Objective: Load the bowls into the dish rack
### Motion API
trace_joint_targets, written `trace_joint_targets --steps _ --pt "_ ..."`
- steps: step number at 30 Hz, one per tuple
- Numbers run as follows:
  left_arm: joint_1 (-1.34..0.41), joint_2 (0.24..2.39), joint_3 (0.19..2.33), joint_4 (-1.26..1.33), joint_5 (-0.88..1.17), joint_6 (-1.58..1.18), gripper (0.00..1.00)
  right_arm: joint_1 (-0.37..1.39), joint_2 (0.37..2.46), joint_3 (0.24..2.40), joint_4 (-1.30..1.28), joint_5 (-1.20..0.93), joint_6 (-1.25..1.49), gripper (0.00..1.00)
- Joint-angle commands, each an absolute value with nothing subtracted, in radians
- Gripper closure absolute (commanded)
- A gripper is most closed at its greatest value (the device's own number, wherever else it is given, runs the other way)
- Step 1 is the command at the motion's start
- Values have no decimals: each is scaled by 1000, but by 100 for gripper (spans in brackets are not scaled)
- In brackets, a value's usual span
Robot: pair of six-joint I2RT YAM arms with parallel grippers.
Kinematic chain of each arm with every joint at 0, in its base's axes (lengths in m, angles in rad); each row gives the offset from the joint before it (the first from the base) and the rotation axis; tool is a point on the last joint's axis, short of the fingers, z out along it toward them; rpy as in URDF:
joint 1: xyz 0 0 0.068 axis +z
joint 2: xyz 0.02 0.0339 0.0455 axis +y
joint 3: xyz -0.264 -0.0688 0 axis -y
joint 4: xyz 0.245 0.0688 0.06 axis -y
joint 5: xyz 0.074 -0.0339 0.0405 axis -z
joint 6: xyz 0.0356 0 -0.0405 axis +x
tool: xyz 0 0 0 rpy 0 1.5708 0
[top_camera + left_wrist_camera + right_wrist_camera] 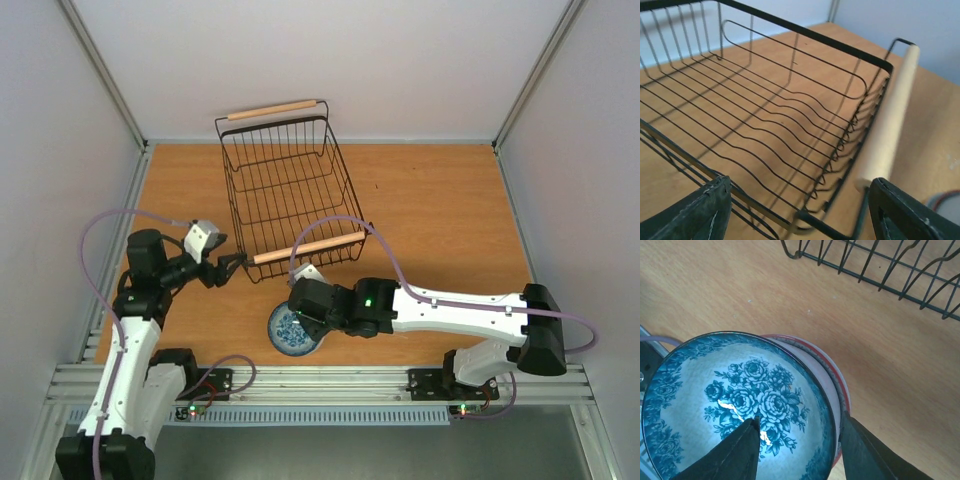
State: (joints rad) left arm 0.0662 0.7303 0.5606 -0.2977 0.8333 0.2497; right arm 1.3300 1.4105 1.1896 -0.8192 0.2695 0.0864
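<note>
Camera overhead: dish rack (285, 190) mid table (440, 220); left gripper (238, 262) at rack's near-left corner; right gripper (298, 318) over blue-and-white bowl (290, 332) by front edge.
Left wrist: jaws wide, nothing clamped.
Right wrist: jaws astride bowl rim, grip cannot tell; lower bowl (827, 365) beneath.

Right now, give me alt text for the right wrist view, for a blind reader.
A blue-and-white floral bowl, topping a stack, fills the lower left, with the right gripper straddling its right rim, one finger inside, one outside. Above right, a corner of the black wire rack sits on the wooden table.
</note>
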Motion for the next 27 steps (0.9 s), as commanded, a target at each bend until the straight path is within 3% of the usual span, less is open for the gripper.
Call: trace_joint_targets --steps 1,11,22,27 --pt "71 664 526 -403 953 317 25 1314 1420 1172 -773 245 61 55" --pt "71 671 497 -420 1009 343 22 1296 1450 1149 -761 250 34 59" --pt "72 676 489 -427 1015 358 20 1290 1443 1155 -788 280 28 89" --pt "72 678 487 -436 1023 371 20 1290 1405 1153 -803 294 20 96"
